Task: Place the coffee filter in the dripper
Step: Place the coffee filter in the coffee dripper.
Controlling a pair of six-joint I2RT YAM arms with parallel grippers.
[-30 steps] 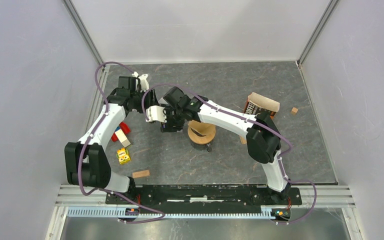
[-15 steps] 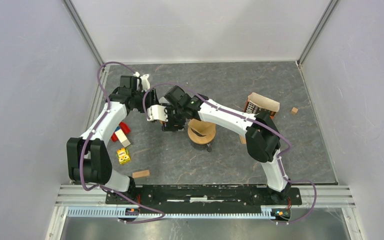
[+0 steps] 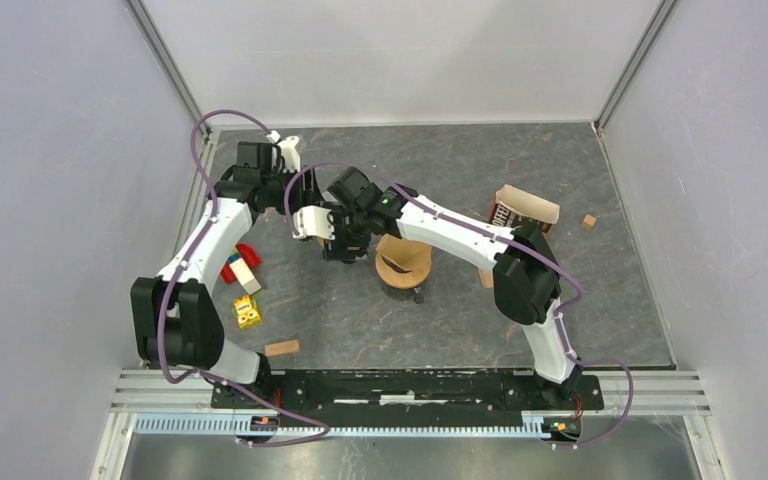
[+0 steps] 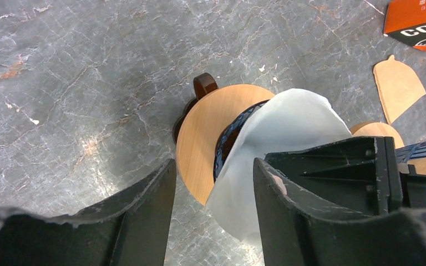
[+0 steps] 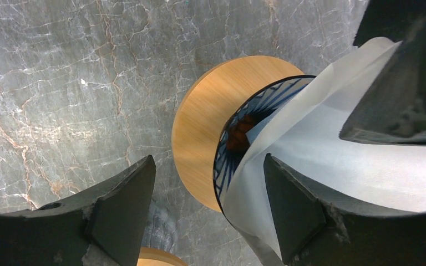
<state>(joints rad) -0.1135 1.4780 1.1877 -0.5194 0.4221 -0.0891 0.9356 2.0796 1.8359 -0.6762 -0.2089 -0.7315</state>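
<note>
The dripper (image 4: 202,133) has a round wooden collar, a dark ribbed cone (image 5: 238,130) and a dark handle. A white coffee filter (image 4: 297,127) sits partly in the cone, and its free edge sticks out toward both wrist cameras. My left gripper (image 4: 213,166) is open. The filter's edge rests by its right finger, with a clear gap to the other. My right gripper (image 5: 208,160) is open wide around the collar (image 5: 205,111), with the filter (image 5: 333,149) lying against its right finger. In the top view both grippers hide the dripper.
A second wooden round piece (image 3: 403,262) stands just right of the grippers. An orange filter box (image 3: 525,208) and a loose brown paper filter (image 4: 398,86) lie farther right. Toy blocks (image 3: 242,270), a yellow block (image 3: 248,313) and a wooden block (image 3: 282,348) lie at the left.
My left gripper's jaws have spread wider around the filter's edge. My left wrist has drifted slightly toward the back of the table.
</note>
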